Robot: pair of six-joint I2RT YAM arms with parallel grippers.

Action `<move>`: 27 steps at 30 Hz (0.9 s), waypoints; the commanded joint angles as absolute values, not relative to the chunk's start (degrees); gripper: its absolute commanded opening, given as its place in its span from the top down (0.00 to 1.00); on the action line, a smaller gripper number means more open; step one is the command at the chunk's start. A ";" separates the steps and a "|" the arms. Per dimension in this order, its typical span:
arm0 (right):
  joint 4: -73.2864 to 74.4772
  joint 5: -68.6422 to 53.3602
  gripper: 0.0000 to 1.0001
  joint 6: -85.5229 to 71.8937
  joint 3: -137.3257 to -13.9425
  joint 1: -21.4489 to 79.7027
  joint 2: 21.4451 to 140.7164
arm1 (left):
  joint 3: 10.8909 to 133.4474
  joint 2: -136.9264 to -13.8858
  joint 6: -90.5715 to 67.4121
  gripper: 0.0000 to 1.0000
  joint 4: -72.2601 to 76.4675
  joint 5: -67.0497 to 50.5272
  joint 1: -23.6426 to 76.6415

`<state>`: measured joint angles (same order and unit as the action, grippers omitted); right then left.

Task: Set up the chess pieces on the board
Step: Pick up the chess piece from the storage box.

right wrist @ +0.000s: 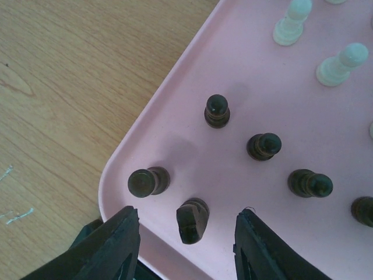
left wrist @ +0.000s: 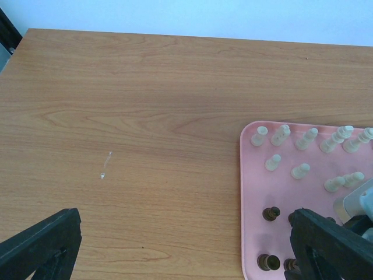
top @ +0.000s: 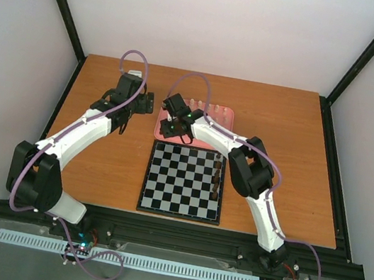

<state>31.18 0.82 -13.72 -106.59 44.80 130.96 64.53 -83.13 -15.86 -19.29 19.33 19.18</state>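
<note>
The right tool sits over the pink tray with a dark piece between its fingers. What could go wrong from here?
1. A neighbouring dark piece stands close beside one finger of the right tool; closing or lifting could topple it.
2. The straddled dark piece sits near the pink tray's rim, which a finger might catch.
3. That piece is small and could slip or tilt in the grip.
</note>
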 commanded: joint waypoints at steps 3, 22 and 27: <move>31.02 -0.35 0.59 -13.52 -108.37 43.88 132.96 | 65.40 -83.73 -16.25 0.00 -18.30 20.27 19.07; 32.62 -0.79 0.83 -13.18 -111.72 43.50 135.91 | 65.39 -83.62 -16.17 0.00 -18.45 20.64 19.07; 33.04 -0.19 0.91 -13.09 -111.62 43.51 135.10 | 65.48 -83.93 -16.08 0.00 -18.42 20.74 19.05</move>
